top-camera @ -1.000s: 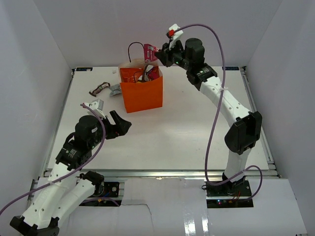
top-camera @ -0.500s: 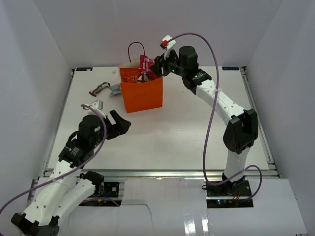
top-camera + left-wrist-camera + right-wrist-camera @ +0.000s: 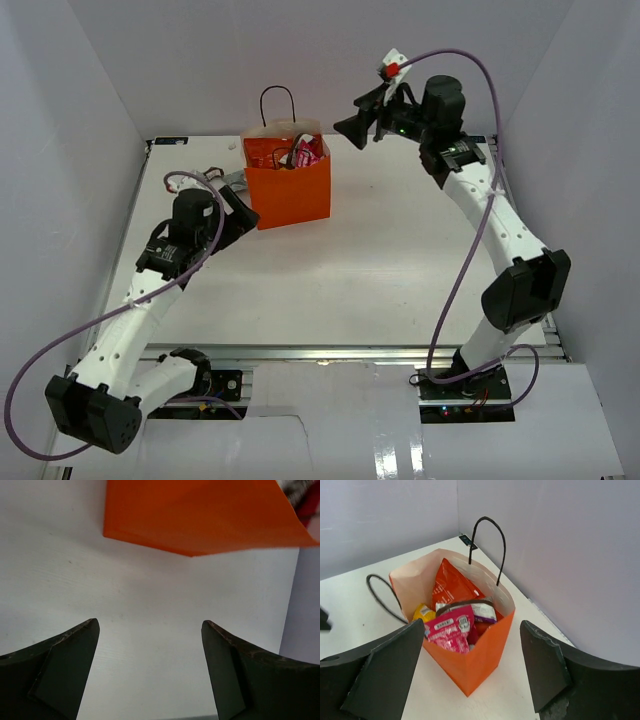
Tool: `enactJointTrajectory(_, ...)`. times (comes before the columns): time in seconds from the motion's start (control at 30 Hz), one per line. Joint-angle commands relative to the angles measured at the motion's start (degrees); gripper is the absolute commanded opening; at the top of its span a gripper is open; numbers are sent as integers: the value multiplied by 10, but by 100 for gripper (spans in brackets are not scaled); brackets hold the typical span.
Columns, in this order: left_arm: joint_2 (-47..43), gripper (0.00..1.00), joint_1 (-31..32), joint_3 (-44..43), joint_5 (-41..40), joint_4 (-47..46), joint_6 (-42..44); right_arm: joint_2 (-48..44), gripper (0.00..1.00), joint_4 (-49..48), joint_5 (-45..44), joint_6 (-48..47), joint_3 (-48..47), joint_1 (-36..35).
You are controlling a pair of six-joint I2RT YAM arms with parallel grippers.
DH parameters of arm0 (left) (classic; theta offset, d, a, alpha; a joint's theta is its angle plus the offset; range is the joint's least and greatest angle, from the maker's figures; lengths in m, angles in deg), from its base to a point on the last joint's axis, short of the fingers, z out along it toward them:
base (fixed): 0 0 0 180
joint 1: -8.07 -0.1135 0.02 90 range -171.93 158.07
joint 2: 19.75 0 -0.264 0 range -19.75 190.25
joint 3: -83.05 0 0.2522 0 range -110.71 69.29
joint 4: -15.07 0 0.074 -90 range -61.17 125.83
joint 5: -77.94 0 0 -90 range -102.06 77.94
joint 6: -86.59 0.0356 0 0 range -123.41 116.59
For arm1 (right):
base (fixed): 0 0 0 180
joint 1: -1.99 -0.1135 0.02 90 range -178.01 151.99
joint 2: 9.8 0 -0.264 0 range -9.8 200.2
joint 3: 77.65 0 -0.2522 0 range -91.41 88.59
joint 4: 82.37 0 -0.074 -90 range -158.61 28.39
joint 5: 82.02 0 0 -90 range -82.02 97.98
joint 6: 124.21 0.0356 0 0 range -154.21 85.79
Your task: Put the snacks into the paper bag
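The orange paper bag (image 3: 292, 192) stands upright at the back middle of the table. The right wrist view looks down into the paper bag (image 3: 470, 672). Inside it lie a red chip bag (image 3: 452, 582), a yellow packet (image 3: 424, 612), a magenta packet (image 3: 447, 630) and a dark-edged white and purple packet (image 3: 479, 610). My right gripper (image 3: 358, 115) hangs open to the right of the bag's mouth and above it, holding nothing (image 3: 471, 625). My left gripper (image 3: 240, 208) is open and empty just left of the bag, well above the table (image 3: 150, 625), facing the bag's orange wall (image 3: 200, 515).
White walls close the table in at the back and on both sides. A small grey packet edge (image 3: 233, 177) shows behind my left arm, mostly hidden. The bag's black loop handles (image 3: 487, 540) stick up above its rim.
My right gripper opened and dropped the magenta packet into the bag, then pulled back to the right. My left arm reached forward to the bag's left side.
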Motion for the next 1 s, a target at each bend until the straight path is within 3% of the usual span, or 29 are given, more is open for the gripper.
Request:
enactJointTrajectory(0.0, 34, 93, -90, -24, 29, -5, -17, -56, 83, 3, 103, -7, 43, 35)
enactJointTrajectory(0.2, 173, 90, -222, -39, 86, -65, -110, -160, 85, 101, 172, -89, 259, 96)
enactJointTrajectory(0.23, 195, 90, -231, -51, 90, -81, -128, -194, 86, 122, 167, -120, 324, 101)
enactJointTrajectory(0.4, 329, 90, -246, -128, 96, -146, -144, -295, 87, 144, 165, -158, 477, 134)
enactJointTrajectory(0.5, 427, 88, -248, -201, 119, -174, -111, -346, 88, 151, 160, -170, 522, 143)
enactJointTrajectory(0.57, 508, 82, -253, -239, 181, -186, -53, -366, 88, 154, 162, -171, 534, 146)
enactJointTrajectory(0.67, 598, 82, -254, -357, 197, -128, -9, -373, 88, 165, 170, -175, 540, 149)
enactJointTrajectory(0.97, 710, 84, -254, -494, 184, -86, 110, -351, 88, 168, 174, -179, 527, 154)
